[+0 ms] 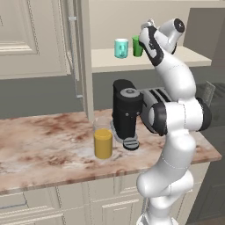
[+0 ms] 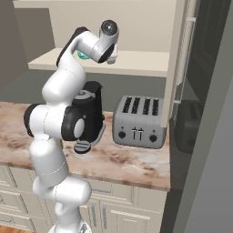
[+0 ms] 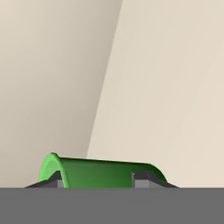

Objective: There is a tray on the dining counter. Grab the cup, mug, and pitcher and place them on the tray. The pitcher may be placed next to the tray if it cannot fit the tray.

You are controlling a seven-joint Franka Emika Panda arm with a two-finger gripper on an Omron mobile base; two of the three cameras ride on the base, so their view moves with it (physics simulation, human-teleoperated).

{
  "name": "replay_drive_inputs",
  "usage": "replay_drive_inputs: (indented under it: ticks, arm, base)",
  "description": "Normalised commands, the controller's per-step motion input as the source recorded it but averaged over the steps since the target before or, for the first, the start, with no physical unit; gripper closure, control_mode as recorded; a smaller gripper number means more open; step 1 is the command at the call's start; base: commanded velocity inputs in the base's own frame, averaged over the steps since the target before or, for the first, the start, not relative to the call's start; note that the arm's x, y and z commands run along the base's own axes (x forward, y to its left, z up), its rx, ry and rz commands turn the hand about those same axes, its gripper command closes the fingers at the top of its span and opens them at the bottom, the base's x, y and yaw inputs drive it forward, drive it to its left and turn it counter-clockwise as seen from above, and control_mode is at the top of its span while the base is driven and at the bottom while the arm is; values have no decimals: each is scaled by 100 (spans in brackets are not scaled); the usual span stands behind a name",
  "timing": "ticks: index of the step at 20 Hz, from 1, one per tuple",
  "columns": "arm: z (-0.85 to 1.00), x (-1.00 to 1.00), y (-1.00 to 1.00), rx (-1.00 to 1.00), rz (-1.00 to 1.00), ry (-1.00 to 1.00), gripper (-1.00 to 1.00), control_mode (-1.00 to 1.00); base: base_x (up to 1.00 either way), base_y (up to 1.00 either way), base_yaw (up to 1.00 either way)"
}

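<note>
The green cup (image 1: 137, 46) stands on a cream shelf (image 1: 105, 61) above the worktop, to the right of the teal mug (image 1: 121, 48). My gripper (image 1: 142, 36) has reached up to the cup from the right. In the hand view the cup (image 3: 100, 173) lies across the bottom, and both dark fingertips (image 3: 144, 179) sit against it with no gap showing. The glass pitcher (image 1: 103, 143) with orange-yellow liquid stands on the marbled worktop (image 1: 44, 140) below. A sliver of the mug (image 2: 82, 55) peeks out behind my arm. The tray and the dining counter are out of view.
A black coffee machine (image 1: 126, 112) stands just right of the pitcher, under my arm. A grey toaster (image 2: 139, 120) sits further right. A tall cream cabinet post (image 1: 85, 66) bounds the shelf on the left. The shelf's back wall (image 3: 166, 87) is close behind the cup.
</note>
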Motion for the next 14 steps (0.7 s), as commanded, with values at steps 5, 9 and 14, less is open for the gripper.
replay_drive_inputs:
  ticks: [5, 9, 14]
  arm:
    - [-19, 0, 0, 0, 0, 0, 100, -100]
    - [-21, -11, 0, 3, 0, -7, 100, -100]
    - [-25, -17, 0, 6, -3, -10, 100, -100]
  base:
    - [0, 0, 0]
    - [0, 0, 0]
    - [0, 0, 0]
